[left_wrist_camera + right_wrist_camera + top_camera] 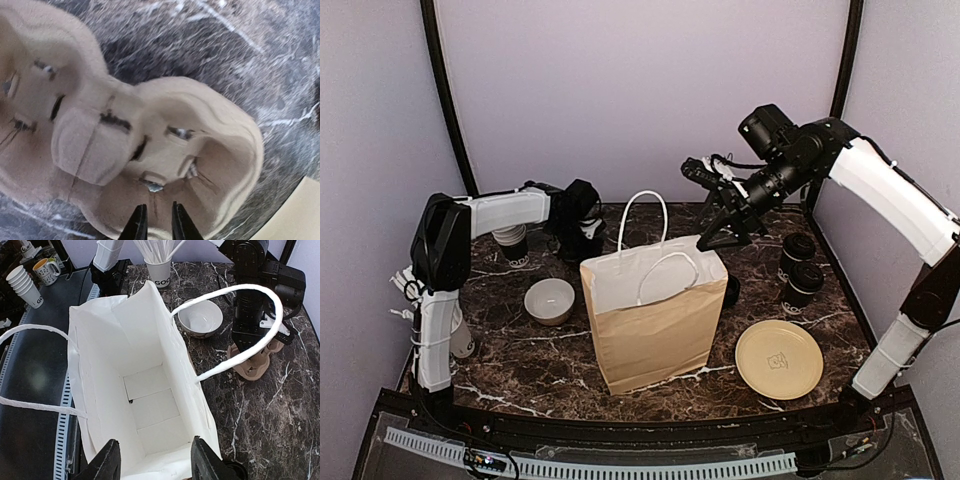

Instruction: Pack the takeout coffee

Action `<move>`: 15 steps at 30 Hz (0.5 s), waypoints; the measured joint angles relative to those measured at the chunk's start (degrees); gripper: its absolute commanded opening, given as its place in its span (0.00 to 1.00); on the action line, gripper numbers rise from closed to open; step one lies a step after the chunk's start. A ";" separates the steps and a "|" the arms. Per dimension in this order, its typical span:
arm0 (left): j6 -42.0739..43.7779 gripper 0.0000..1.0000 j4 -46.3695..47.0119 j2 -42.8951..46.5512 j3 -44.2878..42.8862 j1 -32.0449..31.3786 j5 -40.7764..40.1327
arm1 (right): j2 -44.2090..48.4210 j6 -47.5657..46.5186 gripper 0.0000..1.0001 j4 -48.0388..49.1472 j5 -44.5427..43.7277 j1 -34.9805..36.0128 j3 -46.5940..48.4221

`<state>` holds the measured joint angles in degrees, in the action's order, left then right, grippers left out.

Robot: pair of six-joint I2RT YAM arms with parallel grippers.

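Two lidded black takeout cups (pixel 797 254) (pixel 804 283) stand side by side at the right of the table, untouched. A brown paper bag (pixel 655 320) stands open in the middle; its white inside (pixel 100 365) is empty. My right gripper (pixel 156 460) is open and empty just above the bag's far-right rim, also in the top view (pixel 712 238). My left gripper (pixel 155 225) has its fingers nearly together on the wall of a tan pulp cup carrier (pixel 150 135), which rests on the table behind the bag (pixel 255 367).
A grey bowl (pixel 550 300) sits left of the bag and a yellow plate (pixel 779 358) at front right. A cup holding white sticks (pixel 160 272) stands at the front left. A low stack of black lids (pixel 732 290) lies right behind the bag.
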<state>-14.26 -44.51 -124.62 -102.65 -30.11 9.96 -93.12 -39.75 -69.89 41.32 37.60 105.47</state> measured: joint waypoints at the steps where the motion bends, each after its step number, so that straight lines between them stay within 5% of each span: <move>1: 0.35 0.22 -0.98 0.00 -0.02 0.04 -0.76 | 0.00 0.00 0.48 0.00 -0.04 0.00 0.00; 15: 4.04 0.30 -9.09 0.63 -0.11 4.37 -13.09 | 0.00 -0.04 0.48 0.13 -0.04 -0.02 -1.16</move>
<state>-10.22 -53.60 -123.98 -102.76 -25.74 -3.14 -93.12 -39.79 -69.76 41.28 37.58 104.31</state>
